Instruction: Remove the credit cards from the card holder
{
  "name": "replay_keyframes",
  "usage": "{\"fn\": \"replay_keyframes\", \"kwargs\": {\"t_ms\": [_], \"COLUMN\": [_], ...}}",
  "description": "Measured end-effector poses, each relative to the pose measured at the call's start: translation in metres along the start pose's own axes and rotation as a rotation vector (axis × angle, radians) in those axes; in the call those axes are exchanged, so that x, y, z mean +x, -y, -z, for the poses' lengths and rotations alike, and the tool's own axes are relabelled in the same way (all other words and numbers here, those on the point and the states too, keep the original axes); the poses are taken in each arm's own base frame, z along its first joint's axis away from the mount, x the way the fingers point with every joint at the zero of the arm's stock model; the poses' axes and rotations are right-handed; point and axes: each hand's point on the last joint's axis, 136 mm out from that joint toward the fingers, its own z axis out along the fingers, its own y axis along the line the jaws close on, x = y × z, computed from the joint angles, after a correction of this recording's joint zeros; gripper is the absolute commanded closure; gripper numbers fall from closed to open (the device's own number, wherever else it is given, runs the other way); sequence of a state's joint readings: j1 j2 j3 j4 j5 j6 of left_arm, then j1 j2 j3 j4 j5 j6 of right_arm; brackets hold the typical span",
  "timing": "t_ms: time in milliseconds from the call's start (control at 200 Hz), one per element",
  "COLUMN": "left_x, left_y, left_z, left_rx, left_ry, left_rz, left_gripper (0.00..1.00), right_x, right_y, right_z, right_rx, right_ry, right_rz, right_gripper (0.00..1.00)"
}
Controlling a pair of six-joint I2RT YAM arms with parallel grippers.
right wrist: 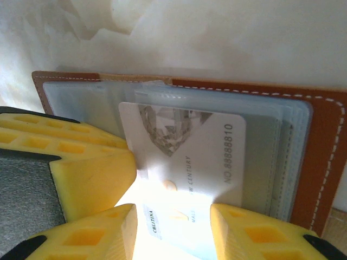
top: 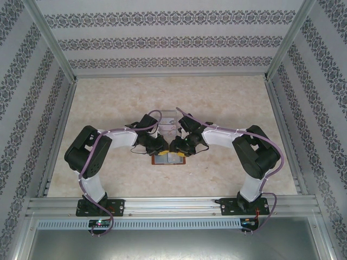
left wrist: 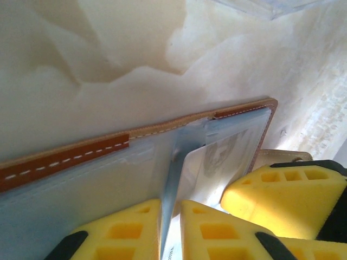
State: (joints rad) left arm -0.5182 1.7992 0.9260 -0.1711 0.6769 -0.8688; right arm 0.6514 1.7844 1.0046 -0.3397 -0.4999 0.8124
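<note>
The left gripper point(left wrist: 169, 216) is closing on a wallet point(left wrist: 65, 160) sleeve, jaws narrow; the right gripper point(right wrist: 172, 216) stands part-open, a white card point(right wrist: 184, 151) beneath its jaws, perhaps touching the tips.

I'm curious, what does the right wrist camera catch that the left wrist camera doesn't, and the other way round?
Right wrist: the white card face on, its number and lettering readable, lying in the gap of the right pincer. Left wrist: the left pincer nearly shut on a thin see-through pocket leaf, seen edge on, plus a corner of the clear tray. Both: the open brown card holder with white stitching, and the card's diamond picture.
</note>
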Motion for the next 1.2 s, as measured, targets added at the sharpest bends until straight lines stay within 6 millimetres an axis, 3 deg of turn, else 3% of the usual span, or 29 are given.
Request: {"fn": "replay_keyframes", "kwargs": {"t_ms": [520, 1199], "left_x": [0.003, 0.017], "left_y": [0.006, 0.004], "left_z": [-0.004, 0.006], "left_rx": [0.049, -0.013], "left_ry": [-0.007, -0.025], "left_rz": [-0.020, -0.071], "left_gripper": [0.99, 1.00], "right_x": [0.001, 0.000], "right_y": [0.001, -0.007], "right_z": [0.004, 0.014], "right_rx": [0.008, -0.009], "right_ry": [0.002, 0.029], "right_rz": [-0.003, 0.013], "right_gripper": [0.56, 0.52]}}
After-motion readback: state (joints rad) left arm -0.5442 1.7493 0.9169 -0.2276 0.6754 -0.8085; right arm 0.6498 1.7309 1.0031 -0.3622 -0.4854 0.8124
